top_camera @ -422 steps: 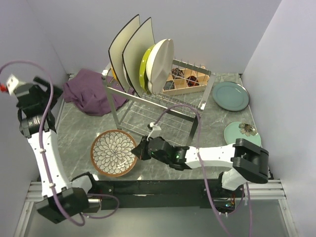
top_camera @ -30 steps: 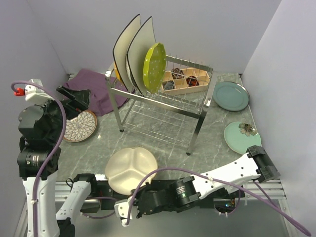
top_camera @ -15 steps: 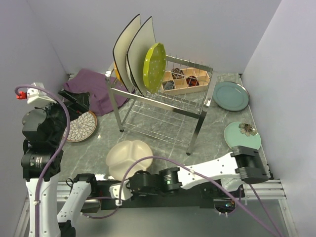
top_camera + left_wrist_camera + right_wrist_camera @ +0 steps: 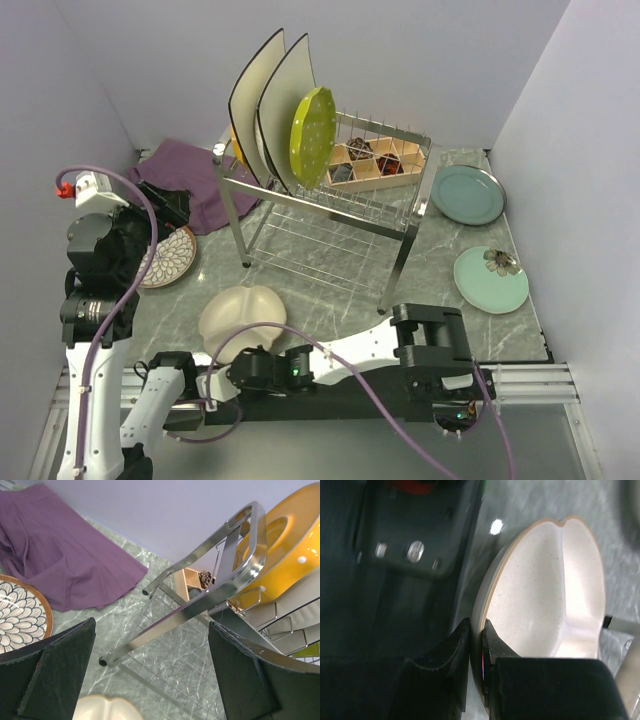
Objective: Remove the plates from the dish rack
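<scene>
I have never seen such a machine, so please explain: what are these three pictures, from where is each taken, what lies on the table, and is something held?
These are two robot arms bolted at the near edge of a table. The wide picture looks down from above and behind them; the other two come from a camera on each wrist. The left hand is open and empty, facing the metal dish rack. The right hand is shut on the rim of a cream divided plate. In the rack stand two square cream plates and a yellow-green plate. On the table lie a patterned plate, a teal-grey plate, a mint flowered plate and a purple cloth; a wooden box shows beyond the rack.
</scene>
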Available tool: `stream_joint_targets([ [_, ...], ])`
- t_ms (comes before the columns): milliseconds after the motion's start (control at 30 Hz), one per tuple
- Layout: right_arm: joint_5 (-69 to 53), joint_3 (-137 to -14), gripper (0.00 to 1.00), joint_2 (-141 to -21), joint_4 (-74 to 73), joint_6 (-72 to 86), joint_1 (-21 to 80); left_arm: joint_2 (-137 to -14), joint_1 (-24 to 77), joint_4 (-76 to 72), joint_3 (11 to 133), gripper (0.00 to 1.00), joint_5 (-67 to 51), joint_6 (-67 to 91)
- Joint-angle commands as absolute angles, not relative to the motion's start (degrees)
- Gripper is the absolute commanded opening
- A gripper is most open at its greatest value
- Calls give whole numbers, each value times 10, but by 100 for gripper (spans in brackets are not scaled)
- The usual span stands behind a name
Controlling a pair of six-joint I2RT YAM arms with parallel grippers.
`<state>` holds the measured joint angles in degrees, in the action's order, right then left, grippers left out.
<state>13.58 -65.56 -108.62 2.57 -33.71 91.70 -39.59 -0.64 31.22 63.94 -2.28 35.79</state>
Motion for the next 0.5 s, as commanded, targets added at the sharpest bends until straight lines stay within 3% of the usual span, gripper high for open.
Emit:
stream_joint_targets([
  [0,181,-723,9,-1088,152,-345,913,-383,-5,271,629,99,-26,366],
  [100,192,-727,33,-1095,163,-305,914,-384,-6,264,621,99,-22,364],
  [267,204,-711,45,-1072,167,-221,913,-395,-6,256,606,99,-30,359],
  [333,195,-711,55,-1064,150,-161,915,-396,-6,251,600,99,-31,360],
  [467,190,-713,62,-1043,101,-39,923,-392,-6,243,588,99,-30,358],
])
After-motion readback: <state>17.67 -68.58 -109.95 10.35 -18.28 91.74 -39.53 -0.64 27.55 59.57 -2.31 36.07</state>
